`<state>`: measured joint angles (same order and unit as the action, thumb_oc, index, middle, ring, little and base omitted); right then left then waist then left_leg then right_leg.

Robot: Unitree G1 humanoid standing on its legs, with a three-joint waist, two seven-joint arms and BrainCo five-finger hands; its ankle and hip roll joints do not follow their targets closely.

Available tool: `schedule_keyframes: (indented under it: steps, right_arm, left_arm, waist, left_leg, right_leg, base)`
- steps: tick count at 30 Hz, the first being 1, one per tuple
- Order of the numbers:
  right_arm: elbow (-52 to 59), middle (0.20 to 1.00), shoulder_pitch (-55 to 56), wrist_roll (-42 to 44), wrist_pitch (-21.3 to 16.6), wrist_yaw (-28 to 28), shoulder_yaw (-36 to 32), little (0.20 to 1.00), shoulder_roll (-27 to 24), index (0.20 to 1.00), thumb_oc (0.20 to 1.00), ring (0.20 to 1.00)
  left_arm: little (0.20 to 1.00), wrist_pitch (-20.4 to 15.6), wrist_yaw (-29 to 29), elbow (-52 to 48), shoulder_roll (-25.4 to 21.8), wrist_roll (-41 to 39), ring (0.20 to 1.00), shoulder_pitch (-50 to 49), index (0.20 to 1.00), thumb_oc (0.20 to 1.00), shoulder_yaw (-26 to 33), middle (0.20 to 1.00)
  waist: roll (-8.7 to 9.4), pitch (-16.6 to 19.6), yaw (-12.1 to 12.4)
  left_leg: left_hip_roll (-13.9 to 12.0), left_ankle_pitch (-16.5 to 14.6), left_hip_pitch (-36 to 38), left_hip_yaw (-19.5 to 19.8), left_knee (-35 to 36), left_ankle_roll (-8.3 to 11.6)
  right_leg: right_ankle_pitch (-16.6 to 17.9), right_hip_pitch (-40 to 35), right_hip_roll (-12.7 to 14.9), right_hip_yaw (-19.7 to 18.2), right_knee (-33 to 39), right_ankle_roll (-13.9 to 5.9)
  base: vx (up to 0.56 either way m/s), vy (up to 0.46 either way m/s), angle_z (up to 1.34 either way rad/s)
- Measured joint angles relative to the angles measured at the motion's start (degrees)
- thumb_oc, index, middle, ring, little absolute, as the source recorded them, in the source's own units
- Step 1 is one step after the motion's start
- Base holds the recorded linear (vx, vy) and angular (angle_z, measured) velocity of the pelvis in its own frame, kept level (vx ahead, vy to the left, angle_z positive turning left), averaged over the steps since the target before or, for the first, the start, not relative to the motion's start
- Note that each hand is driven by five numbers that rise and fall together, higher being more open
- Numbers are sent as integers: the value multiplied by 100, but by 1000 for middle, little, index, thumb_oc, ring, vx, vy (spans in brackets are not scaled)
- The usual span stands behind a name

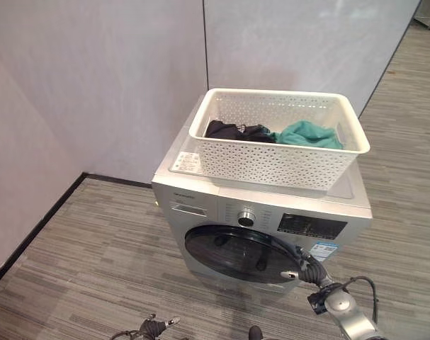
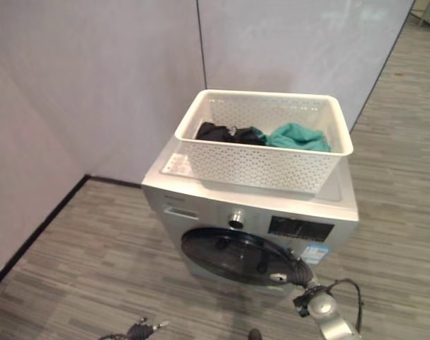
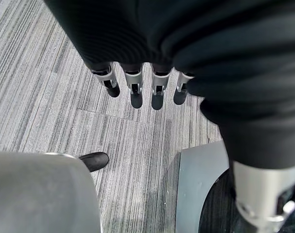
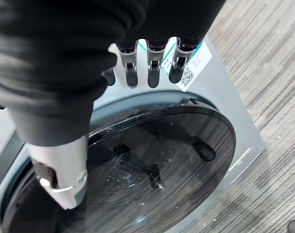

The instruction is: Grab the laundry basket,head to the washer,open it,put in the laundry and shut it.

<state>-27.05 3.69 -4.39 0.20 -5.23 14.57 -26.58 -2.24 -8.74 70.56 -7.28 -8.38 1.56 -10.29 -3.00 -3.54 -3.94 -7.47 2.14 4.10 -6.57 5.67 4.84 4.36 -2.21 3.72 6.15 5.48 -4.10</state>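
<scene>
Laundry basket (image 1: 278, 152) atop washer (image 1: 200, 205), spanning its top to the back edge; right hand (image 1: 304, 270) at door (image 1: 236, 253) rim, fingers loosely extended; left hand (image 1: 152, 327) low, relaxed, empty.

The right hand (image 1: 308, 271) reaches forward at the end of its silver-grey arm, fingers (image 4: 152, 73) loosely extended and thumb apart, while the left hand (image 1: 152, 327) hangs low, its dark-tipped fingers (image 3: 136, 92) relaxed and holding nothing.
</scene>
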Motion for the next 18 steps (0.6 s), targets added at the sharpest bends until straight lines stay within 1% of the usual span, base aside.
schedule_keyframes:
  steps: [5, 7, 9, 10, 11, 12, 14, 15, 16, 17, 18]
  right_arm:
    - [-270, 1000, -305, -107, 1, -101, 116, 1000, 0, 1000, 1000, 1000]
    - [-614, 1000, -547, -218, 0, -122, 303, 1000, -6, 1000, 1000, 1000]
    - [-1298, 1000, -964, -336, 5, -155, 681, 1000, 6, 1000, 1000, 1000]
    - [-1411, 1000, -1010, -338, 7, -179, 725, 1000, 4, 1000, 1000, 1000]
    - [-1780, 1000, -1301, -473, 29, -341, 881, 1000, -4, 1000, 1000, 1000]
    - [-2052, 1000, -1535, -575, 23, -343, 1046, 1000, -52, 1000, 1000, 1000]
    - [-2420, 1000, -1877, -628, 35, -326, 1256, 1000, -145, 1000, 1000, 1000]
    - [-2591, 1000, -2048, -676, 29, -320, 1301, 1000, -155, 1000, 1000, 1000]
    - [-3160, 1000, -2507, -718, 32, -329, 1504, 1000, -139, 1000, 1000, 1000]
    - [-3246, 1000, -2594, -716, 35, -372, 1473, 1000, -136, 1000, 1000, 1000]
    - [-3253, 1000, -2616, -717, 2, -436, 1467, 1000, -124, 1000, 1000, 1000]
  left_arm:
    - [1000, -5, 4, -29, 33, -8, 1000, 3, 1000, 1000, -6, 1000]
    - [1000, -12, 5, -49, 41, -15, 1000, -2, 1000, 1000, -9, 1000]
    - [1000, -19, 9, -197, 64, -62, 1000, 0, 1000, 1000, -28, 1000]
    - [1000, -21, 11, -211, 77, -67, 1000, 30, 1000, 1000, -49, 1000]
    - [1000, -41, 8, -377, 58, -133, 1000, -26, 1000, 1000, -211, 1000]
    - [1000, -81, 12, -428, 61, -233, 1000, -44, 1000, 1000, -249, 1000]
    - [1000, -106, 12, -483, 70, -307, 1000, 42, 1000, 1000, -300, 1000]
    - [1000, -123, 8, -548, 62, -388, 1000, 39, 1000, 1000, -308, 1000]
    - [1000, -136, 7, -706, 44, -604, 1000, 83, 1000, 1000, -396, 1000]
    - [1000, -138, 6, -740, 45, -696, 1000, 124, 1000, 1000, -417, 1000]
    - [1000, -143, 4, -773, 24, -761, 1000, 107, 1000, 1000, -411, 1000]
  waist:
    - [-54, -31, 34]
    - [-88, -45, 142]
    - [-126, -87, 265]
    - [-134, -104, 283]
    - [-174, -171, 386]
    - [-198, -214, 402]
    - [-208, -292, 457]
    - [-257, -339, 560]
    - [-298, -501, 594]
    - [-320, -564, 645]
    - [-331, -625, 649]
  left_leg:
    - [2, 2, -16, 27, 0, -1]
    - [1, 2, -23, 65, 0, -1]
    - [2, 7, -57, 126, -1, 4]
    - [3, 9, -74, 131, -1, 6]
    - [12, 51, -155, 195, -3, 21]
    - [22, 85, -242, 290, -3, 26]
    - [18, 116, -332, 327, -5, 27]
    - [18, 175, -451, 386, -31, 48]
    - [17, 275, -605, 473, -34, 70]
    - [19, 308, -676, 488, -35, 76]
    - [22, 343, -731, 528, -35, 79]
  right_leg:
    - [13, -4, 1, 21, 0, -14]
    - [9, -14, 0, 58, 0, -16]
    - [1, -11, -1, 103, 0, -17]
    - [1, 1, -1, 106, 0, -17]
    - [12, 37, 11, 197, 0, -15]
    - [11, 81, 19, 249, 0, -16]
    - [25, 181, 19, 292, 0, -14]
    - [39, 231, 16, 362, -5, -11]
    - [76, 369, 17, 441, -33, 2]
    - [122, 418, 17, 478, -43, 45]
    - [129, 440, 17, 529, -48, 48]
  base:
    - [-4, -3, 2]
    - [-24, -8, 8]
    - [-91, -16, 11]
    - [-140, -21, 17]
    - [-72, -9, 25]
    - [-117, -11, 30]
    - [-126, -9, 21]
    - [-162, -7, 29]
    - [-167, 5, 30]
    - [-99, 7, 29]
    - [-74, 5, 14]
